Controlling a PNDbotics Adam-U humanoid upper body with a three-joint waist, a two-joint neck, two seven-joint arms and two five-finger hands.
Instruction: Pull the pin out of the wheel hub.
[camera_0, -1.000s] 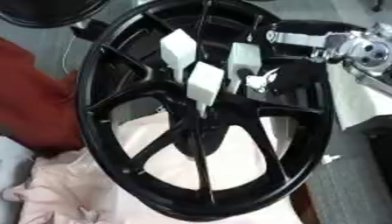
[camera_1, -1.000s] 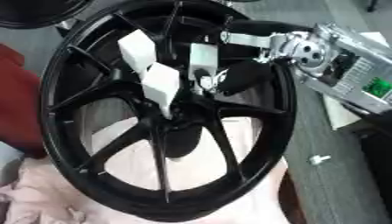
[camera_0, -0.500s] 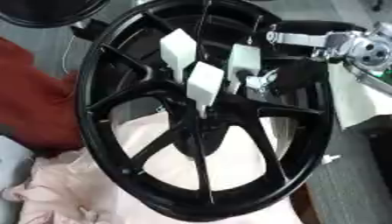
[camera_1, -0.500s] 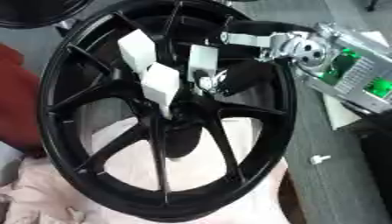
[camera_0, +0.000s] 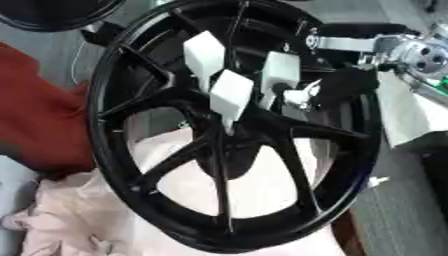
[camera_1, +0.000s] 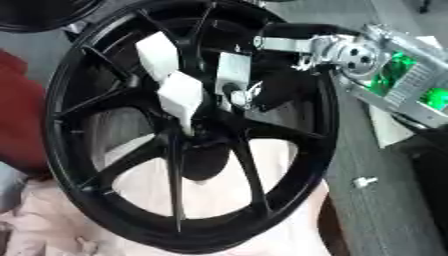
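A black spoked wheel (camera_0: 122, 165) stands tilted on a pink cloth and fills both views. Three white blocks (camera_0: 232, 95) sit around its hub, and a small white and silver piece (camera_0: 297, 96) sticks out just right of them. My right arm comes in from the upper right with a silver wrist joint (camera_1: 354, 52). Its black hand (camera_0: 348, 84) reaches between the spokes and that small piece is its fingertip, at the right block. The hand blends into the black wheel. My left hand shows in no view.
A pink cloth (camera_0: 70, 220) lies under the wheel, with red fabric (camera_0: 35, 115) to the left. Part of another black wheel (camera_0: 48, 15) shows at the top left. A white sheet (camera_0: 407, 120) and a small white part (camera_1: 363, 181) lie on the grey surface at right.
The right hand stays at the hub with its small white fingertip at the right block. The wheel has turned slightly clockwise; the surroundings stay still.
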